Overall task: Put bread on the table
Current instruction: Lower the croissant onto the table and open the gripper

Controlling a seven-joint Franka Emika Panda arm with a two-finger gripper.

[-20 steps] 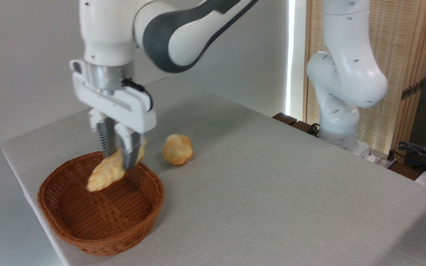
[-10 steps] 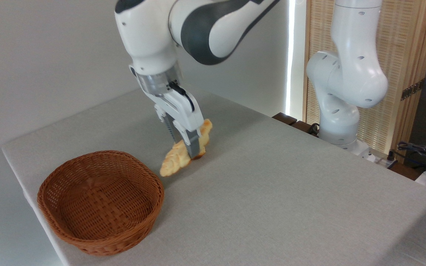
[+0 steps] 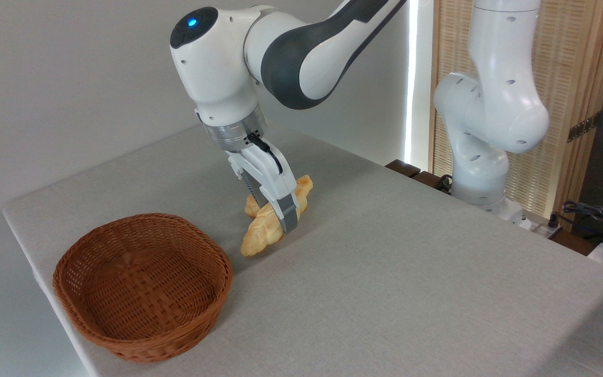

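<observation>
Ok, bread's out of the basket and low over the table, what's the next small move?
Probably open the fingers. The bread is clear of the basket, and its lower tip seems to rest on the table, so letting go should leave it lying there. The bun sits just behind.

Looks like robotics lab or research room, staged for manipulation trials. White Franka arm [image 3: 291, 47] bolted beside large table [image 3: 411, 272] with plain grey cloth top. Bare white wall [image 3: 71, 78] behind, no decoration. Slatted wooden screen [image 3: 568, 104] at right as room divider. Loose cables and power strip [image 3: 589, 214] at table's far right edge. Props only: wicker basket [image 3: 142, 285], toy-like bread [image 3: 275, 222].
</observation>
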